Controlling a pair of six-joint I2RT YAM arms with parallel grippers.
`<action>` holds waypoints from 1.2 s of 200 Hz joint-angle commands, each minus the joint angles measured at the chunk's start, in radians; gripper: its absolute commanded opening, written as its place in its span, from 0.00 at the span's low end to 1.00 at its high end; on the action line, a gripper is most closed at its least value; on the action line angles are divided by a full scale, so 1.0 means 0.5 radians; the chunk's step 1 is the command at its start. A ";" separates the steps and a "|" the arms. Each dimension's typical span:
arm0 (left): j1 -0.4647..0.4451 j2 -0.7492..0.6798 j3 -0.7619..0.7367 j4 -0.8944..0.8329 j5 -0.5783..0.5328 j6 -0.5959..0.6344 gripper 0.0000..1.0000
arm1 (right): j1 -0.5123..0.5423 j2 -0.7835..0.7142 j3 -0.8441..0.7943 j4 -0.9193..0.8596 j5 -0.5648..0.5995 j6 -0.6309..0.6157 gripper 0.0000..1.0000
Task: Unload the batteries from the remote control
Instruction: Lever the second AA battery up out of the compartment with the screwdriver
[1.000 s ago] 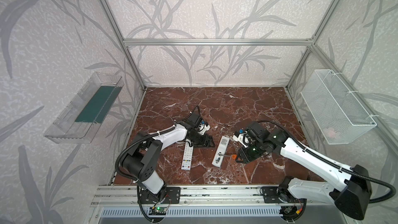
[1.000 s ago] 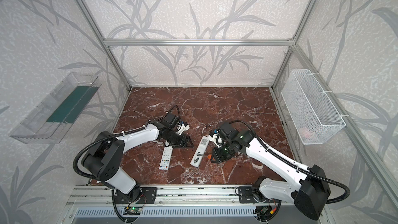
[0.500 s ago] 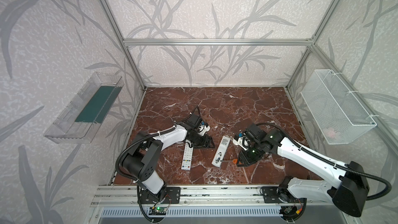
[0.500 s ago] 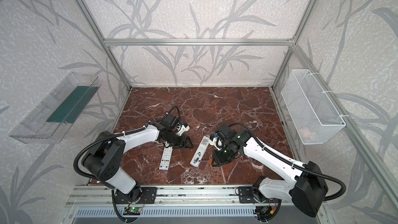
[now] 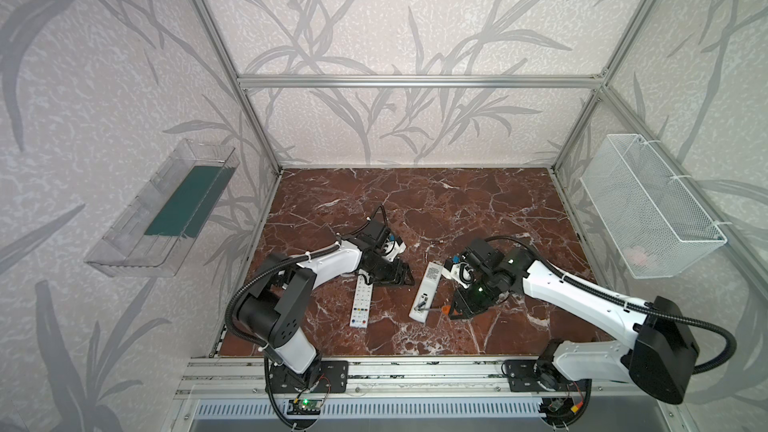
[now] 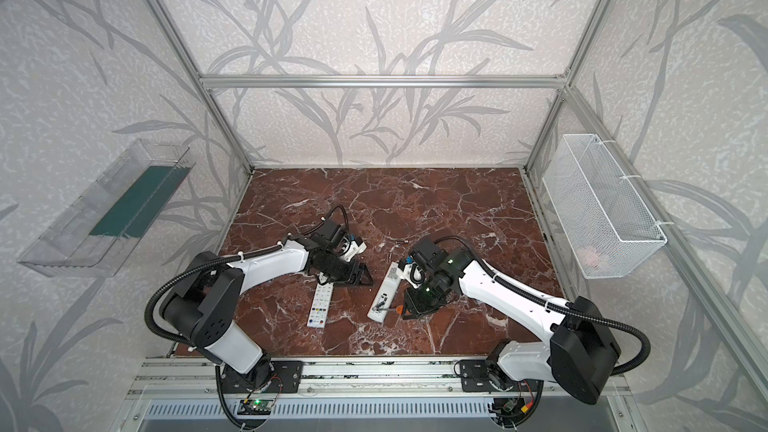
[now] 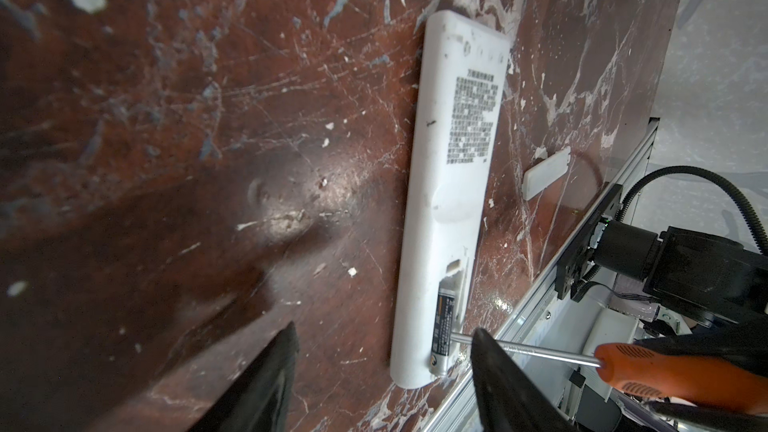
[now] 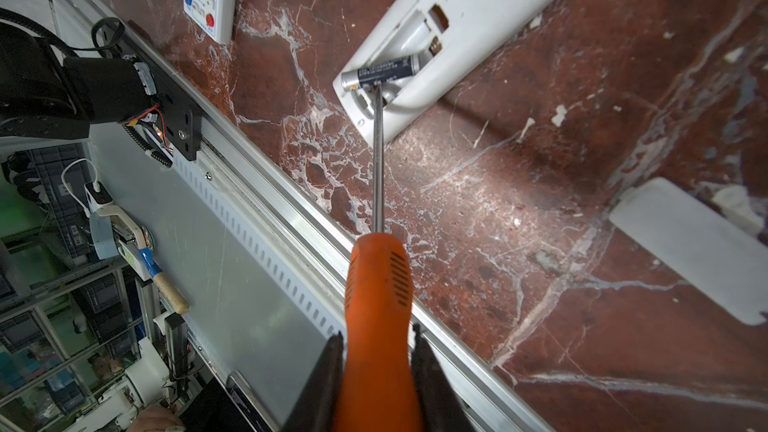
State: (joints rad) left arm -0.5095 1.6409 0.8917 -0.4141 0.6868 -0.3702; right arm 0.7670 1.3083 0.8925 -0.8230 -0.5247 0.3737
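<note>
In both top views my left gripper [image 5: 404,278] sits over the red-brown marble tabletop [image 5: 415,201], above the far end of a slim white plastic button-faced remote [image 5: 360,305] that lies face up. Just right of it a second long white plastic remote control lies back upward, the face-down remote [image 5: 426,292]. My right gripper [image 5: 457,312] is right of that remote's near end. From it an orange-handled screwdriver [image 5: 444,308] with a thin steel shaft reaches left to the remote. In the left wrist view my left jaws stand wide apart with nothing between them. Beyond them the face-down remote shows its printed label and, at its near end, an open bay. A slim dark battery [image 7: 442,326] with silvery ends lies in that bay, and the steel shaft meets it close to the near end. A small flat white rectangular cover [image 7: 546,172] lies on the marble just to the right of the remote, apart from it. In the right wrist view my right jaws are clamped on the screwdriver's orange handle. The shaft runs straight to the bay and its tip touches the battery. The battery is slanted across the bay, with one silvery end out over the remote's edge. The cover lies on the marble, well apart from the bay.
</note>
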 commanded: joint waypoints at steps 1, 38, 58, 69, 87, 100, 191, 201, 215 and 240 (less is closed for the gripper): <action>-0.003 0.007 -0.021 -0.008 0.011 -0.004 0.67 | 0.012 0.031 0.003 -0.091 0.126 0.021 0.00; -0.006 0.003 -0.015 -0.019 0.002 0.004 0.67 | 0.011 0.060 0.047 -0.062 0.219 0.041 0.00; -0.003 -0.008 -0.014 -0.023 -0.005 0.004 0.67 | 0.010 0.066 0.093 -0.060 0.254 0.033 0.00; -0.003 -0.016 -0.014 -0.022 -0.006 0.005 0.67 | 0.011 0.072 0.123 -0.060 0.262 0.028 0.00; -0.004 -0.012 -0.015 -0.024 -0.004 0.007 0.67 | 0.010 0.097 0.174 -0.082 0.282 0.010 0.00; -0.006 -0.008 -0.015 -0.024 -0.005 0.007 0.67 | 0.011 0.108 0.202 -0.099 0.302 -0.003 0.00; -0.001 -0.008 -0.009 -0.037 -0.017 0.023 0.67 | 0.009 0.135 0.291 -0.128 0.353 -0.040 0.00; -0.001 -0.009 -0.007 -0.040 -0.019 0.026 0.67 | 0.009 0.147 0.294 -0.136 0.349 -0.051 0.00; 0.000 -0.011 -0.007 -0.044 -0.018 0.026 0.67 | 0.009 0.166 0.288 -0.148 0.334 -0.064 0.00; 0.000 -0.006 -0.008 -0.042 -0.025 0.029 0.67 | 0.009 0.165 0.229 -0.130 0.305 -0.060 0.00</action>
State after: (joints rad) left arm -0.5095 1.6409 0.8917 -0.4168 0.6827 -0.3668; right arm 0.7769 1.3834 1.0142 -0.8703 -0.3923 0.3531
